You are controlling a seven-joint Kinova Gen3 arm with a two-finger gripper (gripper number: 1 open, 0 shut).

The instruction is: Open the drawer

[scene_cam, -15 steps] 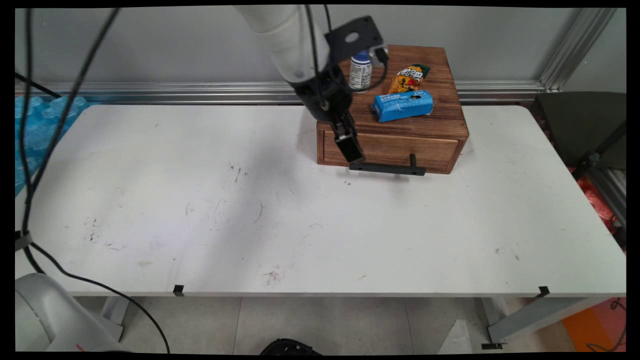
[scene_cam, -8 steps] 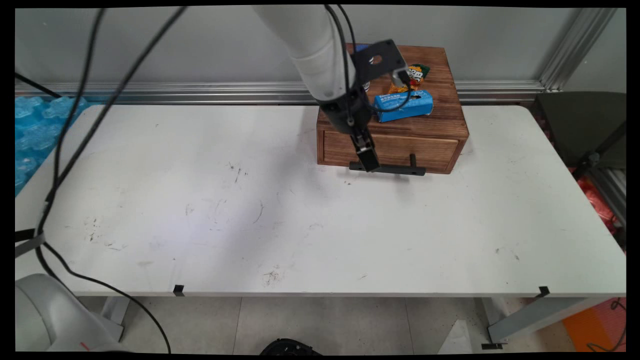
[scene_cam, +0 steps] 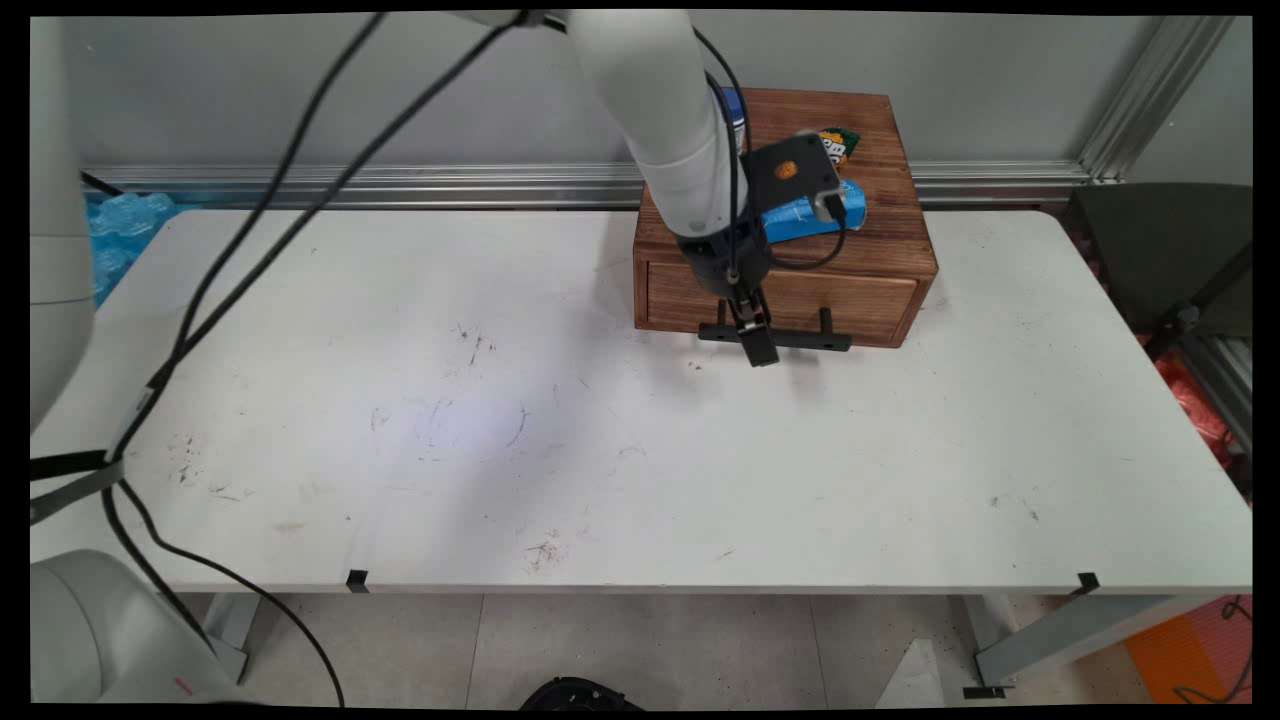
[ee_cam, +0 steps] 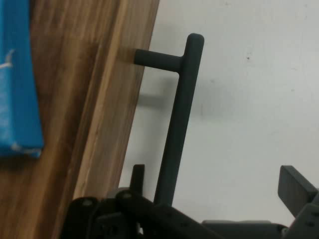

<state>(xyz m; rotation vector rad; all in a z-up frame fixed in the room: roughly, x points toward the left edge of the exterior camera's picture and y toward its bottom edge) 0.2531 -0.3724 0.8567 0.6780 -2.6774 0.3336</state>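
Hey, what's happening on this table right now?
A white robot arm has its black pincer down at the front of a wooden drawer box, right at the black bar handle. The hand view shows the pincer open, with the handle between its fingers. The drawer looks shut. On top of the box lie a blue packet and an orange snack bag.

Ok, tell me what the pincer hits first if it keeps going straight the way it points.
Most likely the black drawer handle: the open pincer points down with the bar between its fingers. Past that, the white table. Depth is uncertain.
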